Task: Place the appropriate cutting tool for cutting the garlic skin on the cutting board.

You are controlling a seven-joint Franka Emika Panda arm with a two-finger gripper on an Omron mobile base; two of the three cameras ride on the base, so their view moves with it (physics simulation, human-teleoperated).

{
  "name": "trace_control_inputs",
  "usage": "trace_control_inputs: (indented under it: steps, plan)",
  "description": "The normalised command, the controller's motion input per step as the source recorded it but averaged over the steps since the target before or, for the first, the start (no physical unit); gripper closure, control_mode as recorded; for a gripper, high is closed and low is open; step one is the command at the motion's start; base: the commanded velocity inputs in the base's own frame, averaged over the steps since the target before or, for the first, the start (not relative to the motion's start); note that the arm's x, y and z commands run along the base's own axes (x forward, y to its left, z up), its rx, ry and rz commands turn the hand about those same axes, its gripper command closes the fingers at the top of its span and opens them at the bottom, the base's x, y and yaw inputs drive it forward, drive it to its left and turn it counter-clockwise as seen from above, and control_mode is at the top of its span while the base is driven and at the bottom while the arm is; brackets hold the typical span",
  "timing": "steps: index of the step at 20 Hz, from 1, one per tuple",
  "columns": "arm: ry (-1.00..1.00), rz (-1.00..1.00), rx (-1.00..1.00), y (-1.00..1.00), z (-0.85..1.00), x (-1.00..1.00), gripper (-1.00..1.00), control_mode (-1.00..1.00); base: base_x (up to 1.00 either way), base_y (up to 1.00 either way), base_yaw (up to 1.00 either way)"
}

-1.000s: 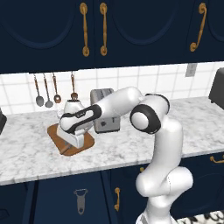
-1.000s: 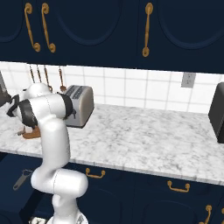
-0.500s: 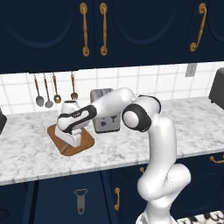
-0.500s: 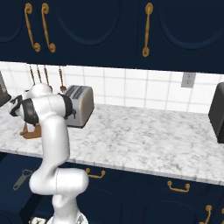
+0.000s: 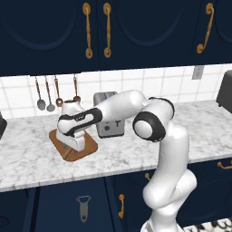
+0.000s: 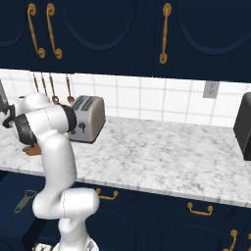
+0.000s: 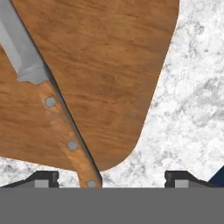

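Note:
The cutting tool, a knife with a grey blade and a riveted brown wooden handle, lies flat on the cutting board, its handle end reaching past the board's rounded corner. My gripper hangs just above it, open, with the two fingertips standing wide apart either side of the handle and not touching it. From the left base view the gripper is low over the brown cutting board on the marble counter. In the right base view the cutting board peeks out behind the arm. The garlic is out of view.
A silver toaster stands right behind the board. Utensils hang on the tiled wall at the back left. A grey peeler lies in the open drawer below. A black appliance sits at the counter's far right.
The jaws have gone from shut to wide open, and the knife now lies free on the board. The hand has stayed low over the board.

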Motion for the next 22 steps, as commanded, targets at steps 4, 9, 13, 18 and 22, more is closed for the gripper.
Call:
trace_control_inputs:
  steps: [4, 9, 13, 18, 22]
  plan:
    - [-0.02, -0.03, 0.00, -0.42, 0.57, -0.34, -1.00, -1.00, 0.00, 0.00, 0.00]
    - [0.00, -0.03, 0.00, -0.62, 0.35, -0.12, -1.00, -1.00, 0.00, 0.00, 0.00]
    - [0.00, -0.01, 0.00, -0.71, 0.17, -0.05, -1.00, -1.00, 0.00, 0.00, 0.00]
    - [0.00, 0.00, 0.01, -0.67, 0.11, -0.09, -1.00, -1.00, 0.00, 0.00, 0.00]
    - [0.00, 0.00, 0.01, -0.66, 0.10, -0.10, -1.00, -1.00, 0.00, 0.00, 0.00]
